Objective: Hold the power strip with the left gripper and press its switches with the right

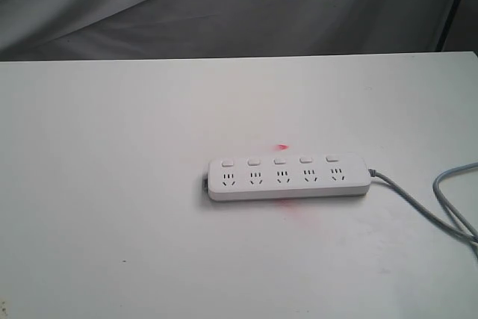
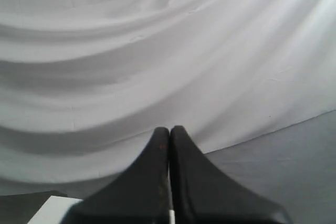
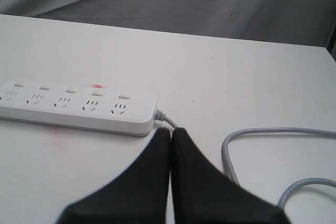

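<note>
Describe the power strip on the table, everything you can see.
The power strip is a long white bar with rounded ends that looks like smooth plastic. It has five sockets in a row, with a small white switch for each: five switches. It lies flat, sockets up, on the white table. A grey cable leaves its right end in the exterior view and loops away. Red marks sit on the table beside it. Nothing else touches it.
</note>
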